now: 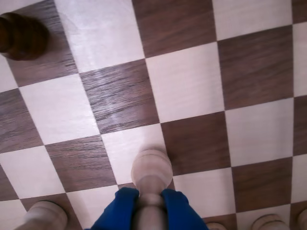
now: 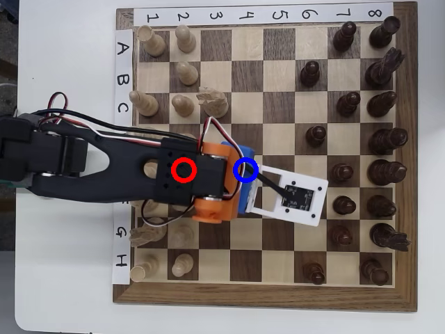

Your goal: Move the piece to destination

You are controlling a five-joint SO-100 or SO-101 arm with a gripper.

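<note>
In the wrist view my gripper (image 1: pixel 151 195) comes in from the bottom edge. Its blue fingers (image 1: pixel 120 208) are shut on the neck of the piece (image 1: pixel 151 167), a small pale pawn whose round base stands over the border of a light and a dark square. In the overhead view the arm reaches in from the left, and the gripper (image 2: pixel 242 182) covers the pawn. The blue ring (image 2: pixel 254 169) of the destination lies right over the gripper, so the square beneath it is hidden. A red ring (image 2: pixel 183 169) lies over the arm body to its left.
A dark pawn (image 1: pixel 21 36) stands at the wrist view's top left, and pale pieces (image 1: pixel 43 215) line its bottom edge. From overhead, pale pieces (image 2: pixel 184 69) fill the board's left columns, with a knight (image 2: pixel 212 103) near the arm. Dark pieces (image 2: pixel 379 167) fill the right columns.
</note>
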